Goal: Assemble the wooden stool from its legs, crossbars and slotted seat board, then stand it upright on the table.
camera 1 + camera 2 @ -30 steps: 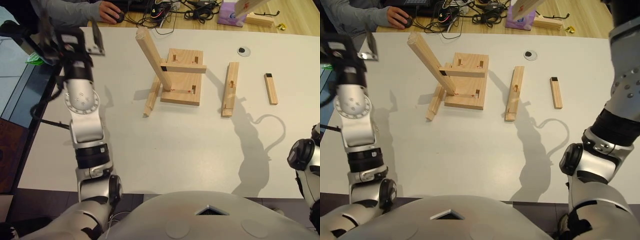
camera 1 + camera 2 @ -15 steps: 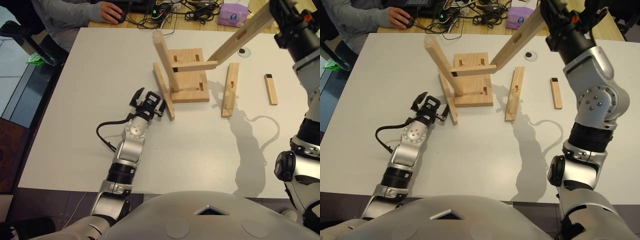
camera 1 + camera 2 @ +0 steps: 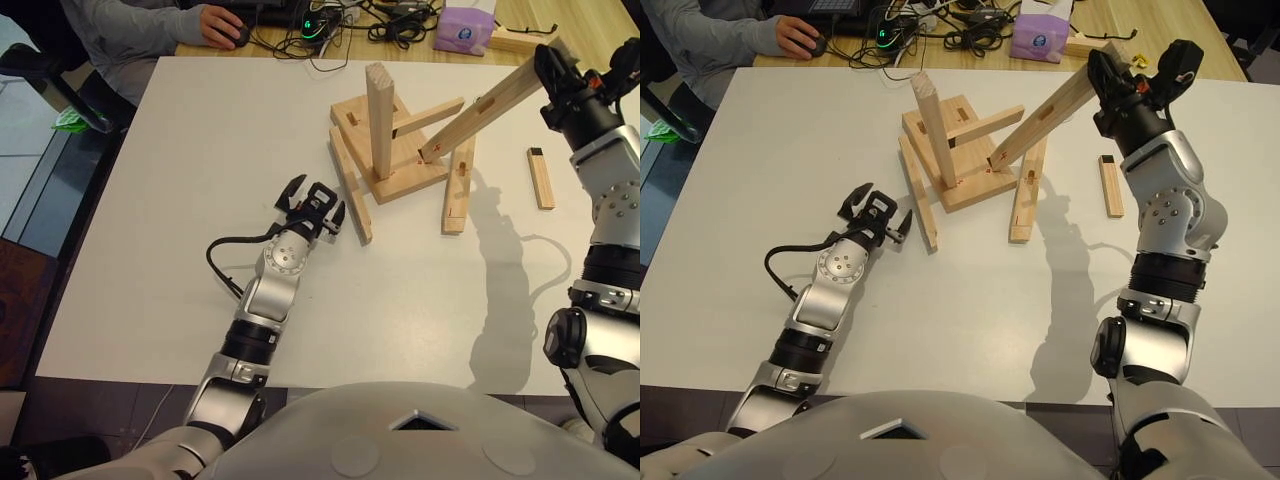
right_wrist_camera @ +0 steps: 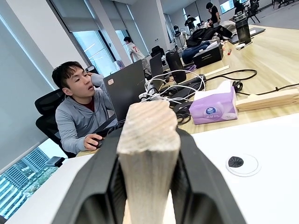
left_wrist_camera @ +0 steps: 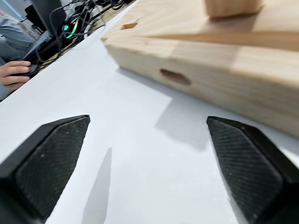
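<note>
Wooden parts sit toward the far middle of the white surface (image 3: 200, 130). The slotted seat board (image 3: 402, 180) lies there with one leg (image 3: 381, 115) standing upright in it and a crossbar (image 3: 432, 110) reaching out sideways from that leg. The right claw (image 4: 148, 140) is pinching the top end of a second leg (image 3: 480, 105). That leg slants down so that its lower end meets the board at a slot near its right edge.

The left claw (image 3: 314, 200) rests low on the surface with its fingers spread and holds nothing. It is just beside a loose leg (image 3: 352, 190) that lies along the board's left edge. Another loose leg (image 3: 459, 185) lies to the right of the board, and a short crossbar (image 3: 540, 178) lies farther right.

The step in hand looks to be seating the held leg. To do it well, the right arm should swing the leg up to vertical while keeping its foot in the slot, then press straight down and not at an angle. The free end of the fitted crossbar should meet the notch in the leg's side as it rises. The board may slide or tip under a slanted push, so bracing it with the left claw would help. The standing leg is close and could be knocked loose.
</note>
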